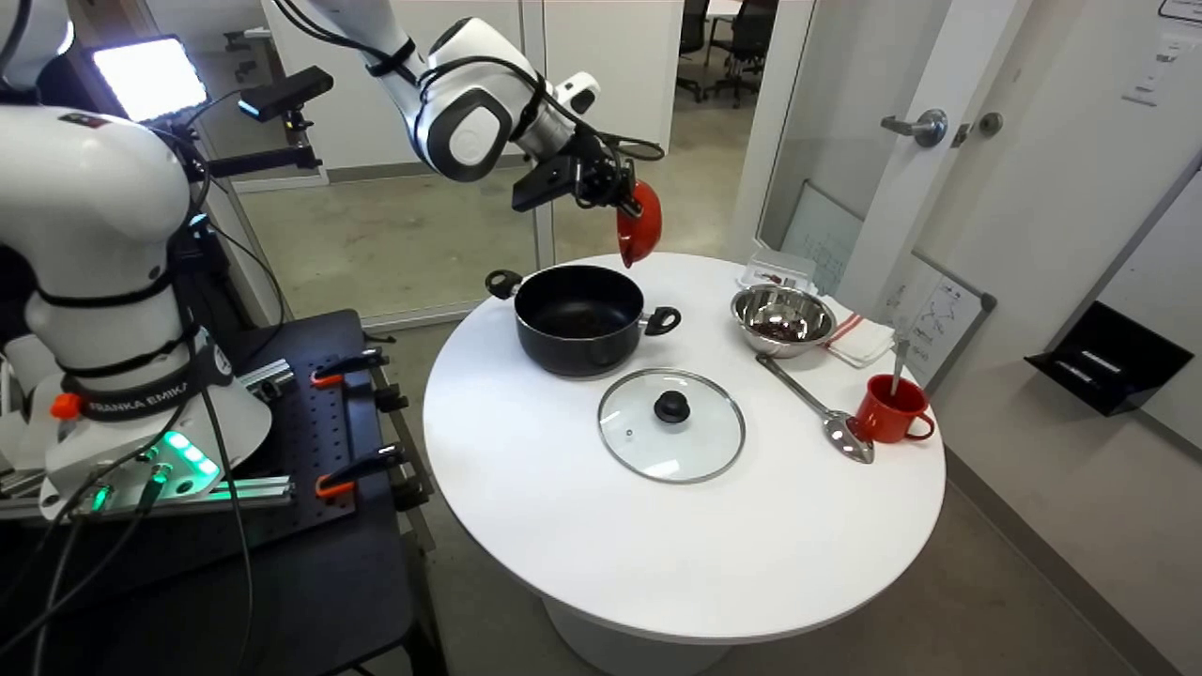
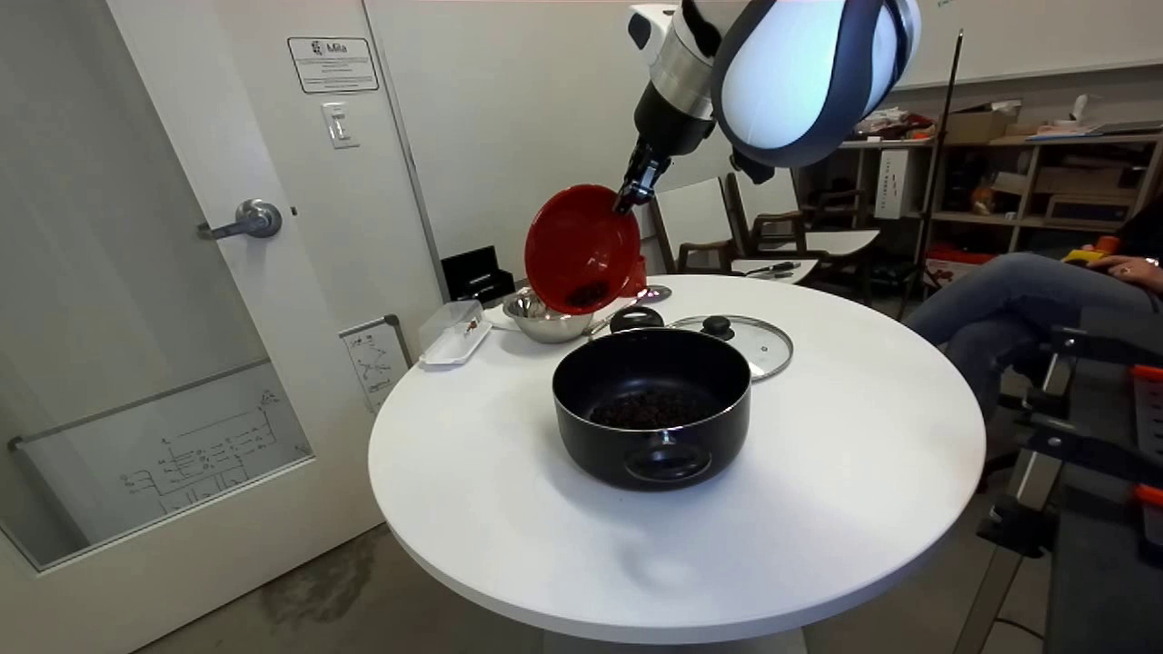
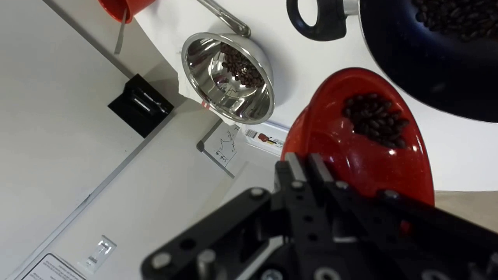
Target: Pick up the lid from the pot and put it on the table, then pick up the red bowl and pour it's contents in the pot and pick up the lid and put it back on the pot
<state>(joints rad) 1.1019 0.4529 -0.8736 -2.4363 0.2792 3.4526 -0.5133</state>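
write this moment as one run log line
gripper: shut on red bowl | red bowl: tilted, beans in it | pot: uncovered, beans in it | lid: flat on table | pour: unfinished

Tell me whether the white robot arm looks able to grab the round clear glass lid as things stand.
Probably not yet: its black two-fingered gripper is clamped on the shallow red bowl, which holds dark beans. Otherwise, the way looks free: nothing covers the lid on the round white table.

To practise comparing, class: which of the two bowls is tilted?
The red bowl: the gripper holds it tipped, while the steel bowl sits upright on the table.
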